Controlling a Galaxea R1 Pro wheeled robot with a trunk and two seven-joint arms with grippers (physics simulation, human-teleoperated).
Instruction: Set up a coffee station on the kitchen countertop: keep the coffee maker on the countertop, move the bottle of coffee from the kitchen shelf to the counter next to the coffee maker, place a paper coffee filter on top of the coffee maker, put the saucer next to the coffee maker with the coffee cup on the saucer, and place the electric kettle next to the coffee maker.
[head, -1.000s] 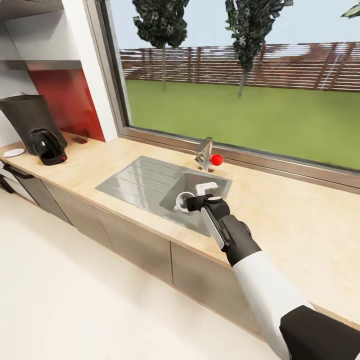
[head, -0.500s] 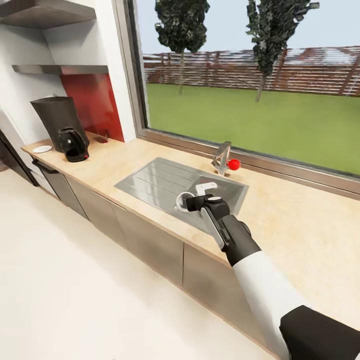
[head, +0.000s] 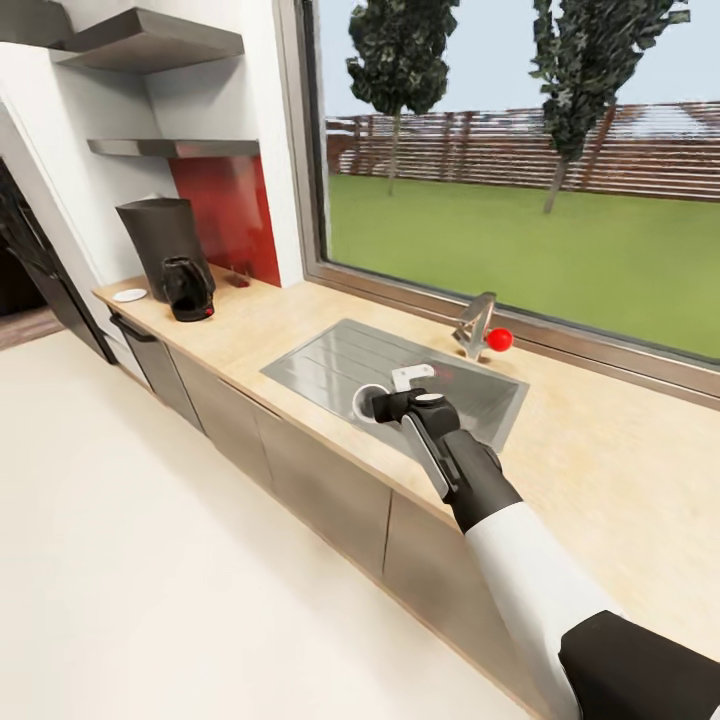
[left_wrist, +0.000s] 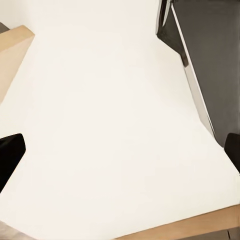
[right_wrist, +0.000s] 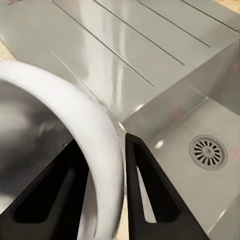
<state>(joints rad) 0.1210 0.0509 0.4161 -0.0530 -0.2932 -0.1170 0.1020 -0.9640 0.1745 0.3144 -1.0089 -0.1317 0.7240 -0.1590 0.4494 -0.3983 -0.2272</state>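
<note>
Right gripper (head: 385, 405) is clamped on the rim of the coffee cup (head: 368, 401), one finger (right_wrist: 145, 185) outside the white wall and one inside, holding it above the steel sink (head: 330, 362); the cup's inside looks empty. Left gripper's dark fingertips (left_wrist: 10, 157) sit well apart over pale floor, holding nothing. The kitchen countertop (head: 620, 470) runs under the window; at its far end stand the coffee maker (head: 158, 238), the electric kettle (head: 188, 289) before it, and the saucer (head: 129, 295) beside them. No writing is readable.
</note>
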